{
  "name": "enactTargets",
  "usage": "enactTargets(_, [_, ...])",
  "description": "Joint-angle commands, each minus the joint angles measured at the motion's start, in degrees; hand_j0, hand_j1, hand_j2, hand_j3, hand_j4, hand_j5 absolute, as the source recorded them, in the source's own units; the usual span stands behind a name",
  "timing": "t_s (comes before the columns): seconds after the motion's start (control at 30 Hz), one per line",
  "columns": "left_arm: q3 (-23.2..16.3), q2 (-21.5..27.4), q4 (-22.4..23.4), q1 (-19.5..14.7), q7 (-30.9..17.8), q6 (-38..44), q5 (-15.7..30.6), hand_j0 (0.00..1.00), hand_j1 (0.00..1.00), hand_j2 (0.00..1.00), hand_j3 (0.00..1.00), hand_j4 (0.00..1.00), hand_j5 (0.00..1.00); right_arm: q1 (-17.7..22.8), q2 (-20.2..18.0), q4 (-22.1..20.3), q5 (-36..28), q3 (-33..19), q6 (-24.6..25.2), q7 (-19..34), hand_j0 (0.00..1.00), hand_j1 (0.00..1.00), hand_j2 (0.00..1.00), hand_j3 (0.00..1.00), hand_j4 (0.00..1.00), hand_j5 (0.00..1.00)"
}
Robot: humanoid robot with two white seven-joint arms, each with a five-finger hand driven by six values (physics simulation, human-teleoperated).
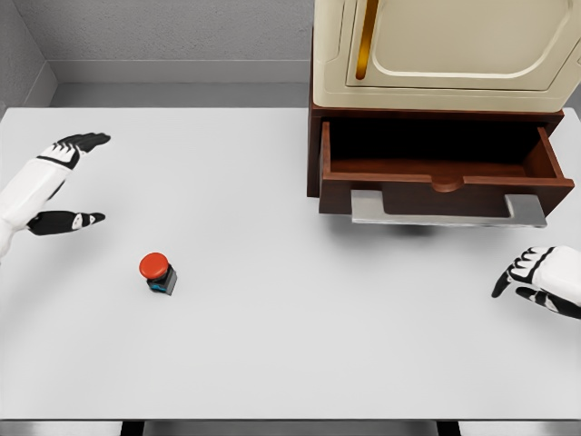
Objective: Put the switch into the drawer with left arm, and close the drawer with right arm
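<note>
Switch (pixel 158 272), red-capped, is sitting upright on the white bench (pixel 272 345), left of centre, well apart from the drawer (pixel 440 173), which we are seeing pulled open under the cream cabinet (pixel 445 45). Left robot hand (pixel 64 186) is hovering spread and holding nothing; right robot hand (pixel 540 280) is resting relaxed, also holding nothing.

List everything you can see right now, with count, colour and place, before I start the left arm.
switch: one, red button on a dark base, on the table left of centre
drawer: one, dark brown with a silver handle, pulled open, nothing visible inside, right rear
cabinet: one, cream with a gold strip, above the drawer
table: one, white
left hand: one, white and black, fingers open, far left, above the switch
right hand: one, white and black, fingers open, right edge, in front of the drawer
</note>
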Motion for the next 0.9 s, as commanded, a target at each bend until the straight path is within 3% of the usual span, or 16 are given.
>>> enactTargets(0.0, [-0.3,0.4,0.3,0.2,0.1,0.1,4.4,1.00,1.00,1.00,1.00,1.00,1.00,0.0,-0.3,-0.3,-0.1,-0.1,0.0,0.0,0.49,0.49,0.49,0.49,0.49,0.49])
enactTargets(0.07, [-3.9,0.5,0.2,0.3,0.1,0.1,6.7,1.00,1.00,1.00,1.00,1.00,1.00,0.0,0.0,-0.3,-0.2,-0.2,0.0,0.0,0.49,0.49,0.49,0.49,0.49,0.49])
enactTargets(0.2, [-9.1,5.5,-0.3,0.7,0.1,0.1,19.6,1.00,1.00,1.00,1.00,1.00,1.00,0.0,0.1,-0.3,-0.2,-0.2,0.0,0.0,0.49,0.49,0.49,0.49,0.49,0.49])
enactTargets(0.33, [-11.1,9.1,-0.4,2.1,0.0,0.1,32.1,1.00,1.00,1.00,1.00,1.00,1.00,0.0,0.1,0.0,-0.1,-0.4,0.0,0.0,0.50,0.50,0.50,0.50,0.50,0.50])
enactTargets(0.5, [-15.0,10.9,-3.4,3.2,-0.4,0.1,41.5,1.00,1.00,1.00,1.00,1.00,1.00,0.0,0.1,0.2,-0.1,-0.6,0.0,0.0,0.50,0.50,0.50,0.50,0.50,0.50])
enactTargets(0.77, [-15.6,12.6,-3.5,9.7,-0.7,0.1,44.3,1.00,1.00,1.00,1.00,1.00,1.00,0.0,0.1,-0.1,0.0,-0.6,0.0,0.1,0.50,0.50,0.50,0.50,0.50,0.50])
enactTargets(0.87, [-15.8,12.5,-3.5,12.3,-3.1,0.1,44.1,1.00,1.00,1.00,1.00,1.00,1.00,0.0,0.2,-1.1,0.0,-0.6,0.0,0.1,0.50,0.50,0.50,0.50,0.50,0.50])
